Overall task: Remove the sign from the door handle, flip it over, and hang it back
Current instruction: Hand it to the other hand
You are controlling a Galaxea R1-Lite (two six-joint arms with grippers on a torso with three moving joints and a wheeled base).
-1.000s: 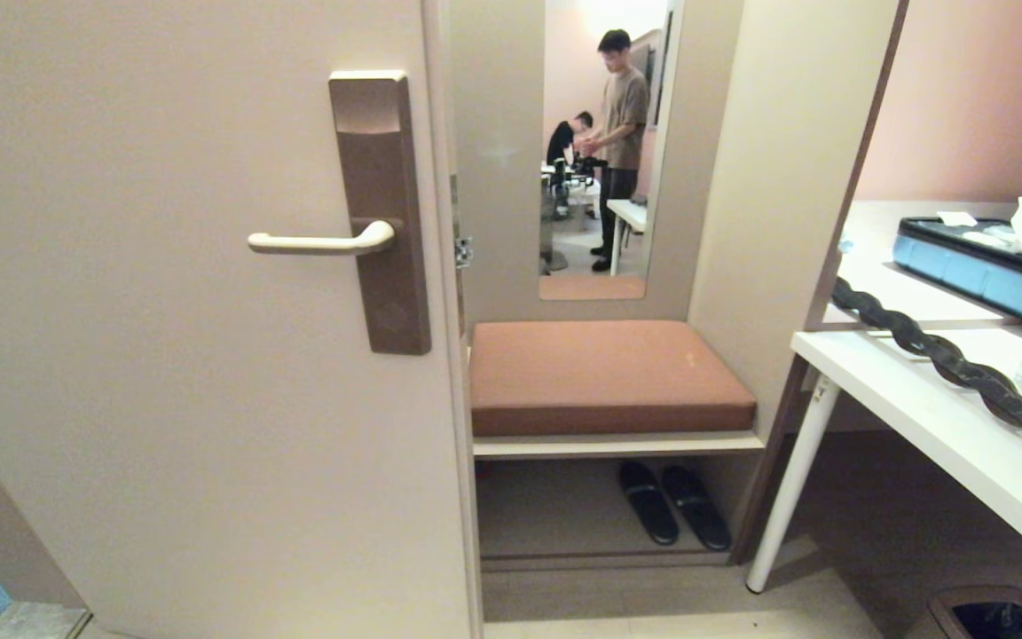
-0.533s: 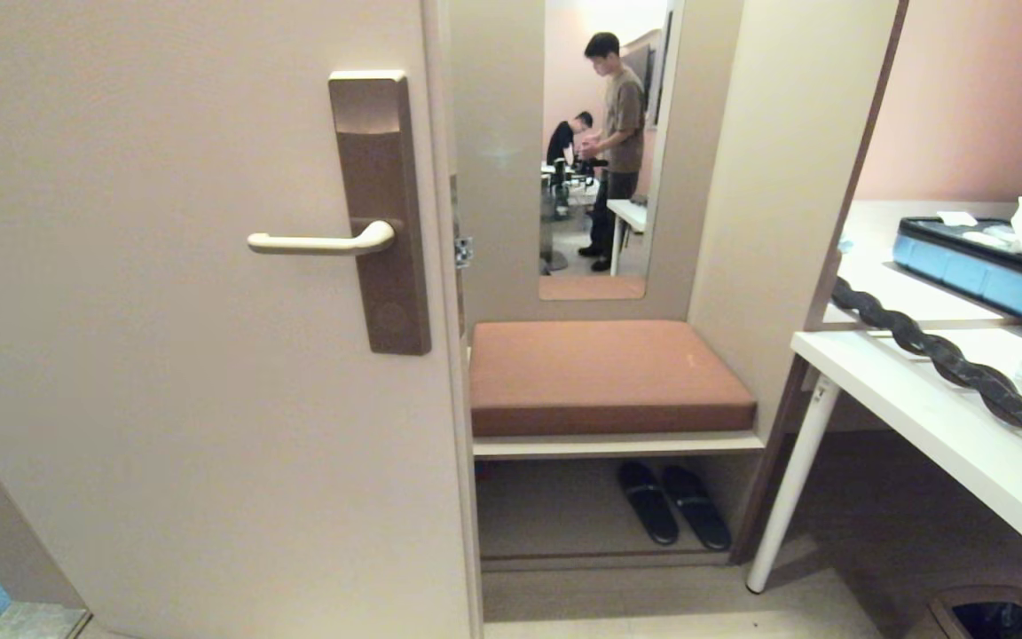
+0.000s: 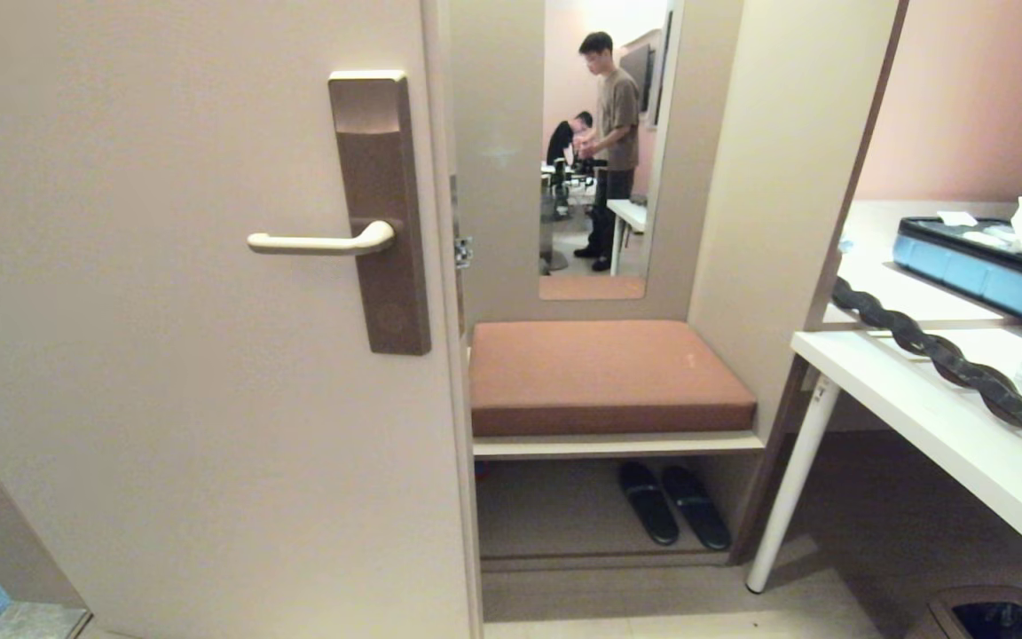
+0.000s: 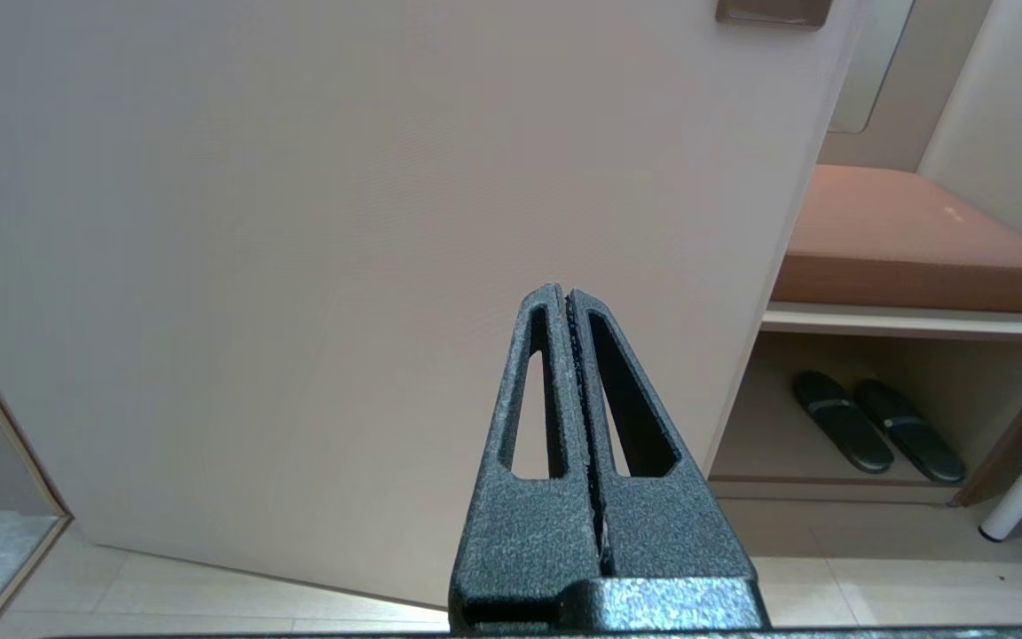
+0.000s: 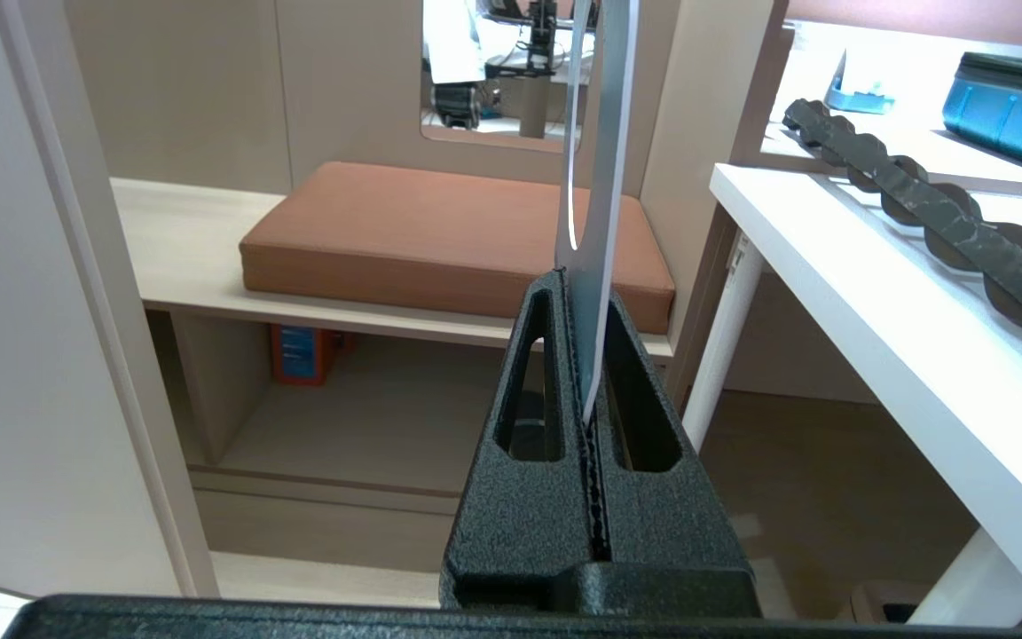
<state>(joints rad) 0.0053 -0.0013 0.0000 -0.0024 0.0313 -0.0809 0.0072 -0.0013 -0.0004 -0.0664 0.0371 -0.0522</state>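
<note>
Both hands are clenched: the right hand (image 5: 584, 351) grips the sign (image 5: 598, 177) edge-on, the left hand (image 4: 568, 306) empty, the handle (image 3: 320, 241) bare.

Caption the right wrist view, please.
Right gripper jaws clamped on the thin sign, seen edge-on above a brown cushion.

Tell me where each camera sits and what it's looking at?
Head view: up on the head, facing the door and door handle; no robot parts show.
Left wrist view: behind the left gripper, shut, low before the door.
Right wrist view: behind the right gripper, its fingers shut on the sign, edge-on, facing the bench.
Shared: all three show the brown cushion.
</note>
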